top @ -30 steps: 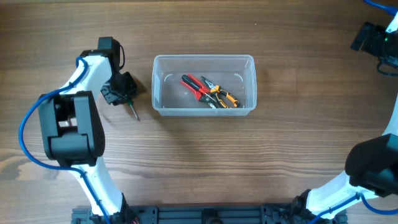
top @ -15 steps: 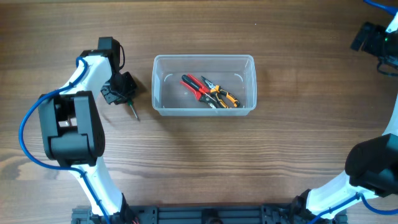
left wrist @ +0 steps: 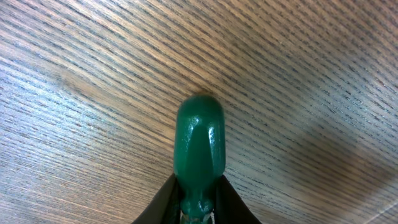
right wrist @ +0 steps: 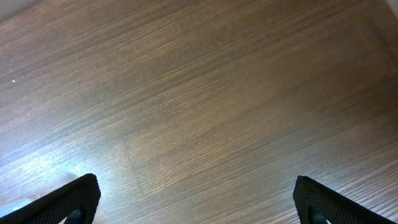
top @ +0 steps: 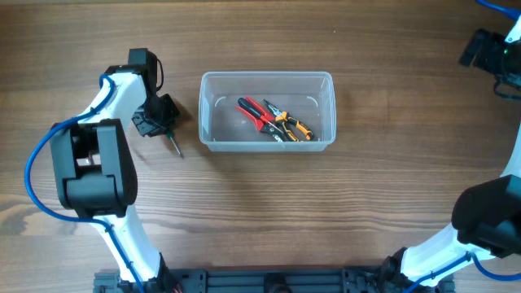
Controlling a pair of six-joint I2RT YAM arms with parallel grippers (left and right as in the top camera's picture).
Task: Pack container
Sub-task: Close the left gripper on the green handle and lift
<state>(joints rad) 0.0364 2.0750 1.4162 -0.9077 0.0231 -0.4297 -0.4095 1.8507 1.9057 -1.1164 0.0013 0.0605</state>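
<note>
The clear plastic container [top: 213, 81] sits mid-table in the overhead view. Inside it lie red-handled pliers [top: 254, 112] and orange-and-black pliers [top: 290, 125]. My left gripper [top: 160, 119] is left of the container, low at the table, shut on a green-handled screwdriver [left wrist: 199, 140] whose silver shaft [top: 174, 146] points toward the table's front. In the left wrist view the green handle sticks out between the two black fingers [left wrist: 198, 199]. My right gripper [right wrist: 196, 199] is wide open and empty over bare wood; its arm [top: 488, 50] is at the far right top.
The left arm's base and links [top: 89, 163] fill the left side of the table. The right arm's base [top: 488, 216] stands at the lower right. Bare wood surrounds the container.
</note>
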